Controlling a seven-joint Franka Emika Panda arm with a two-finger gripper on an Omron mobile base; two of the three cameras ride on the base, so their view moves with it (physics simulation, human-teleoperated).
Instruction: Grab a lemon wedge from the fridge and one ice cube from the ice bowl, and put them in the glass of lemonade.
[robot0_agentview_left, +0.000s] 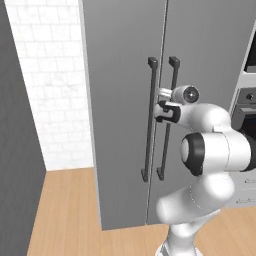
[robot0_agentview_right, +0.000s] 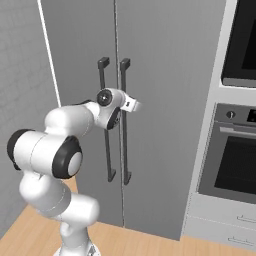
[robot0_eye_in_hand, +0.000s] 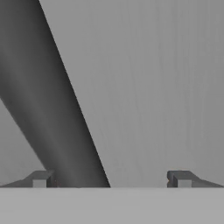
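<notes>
The fridge (robot0_agentview_left: 125, 150) stands shut, doors meeting at a narrow centre seam. The end effector (robot0_eye_in_hand: 111, 179), tips spread wide and empty, sits up against the right door, a bar handle (robot0_eye_in_hand: 48, 109) crossing between its tips near the left one. Bare door surface lies open beside the other tip.

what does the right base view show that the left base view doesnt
Right base view alone: the oven column with its black doors seen more fully, though still cut off by the frame's right edge, and a microwave window above it.

Left base view alone: the white brick wall left of the fridge, and a dark grey wall at the frame's left edge.

Both: the closed fridge with its two dark bar handles, the wooden floor, and the arm reaching toward the handles with the pincer open, one handle bar between its tips in the hand view.
</notes>
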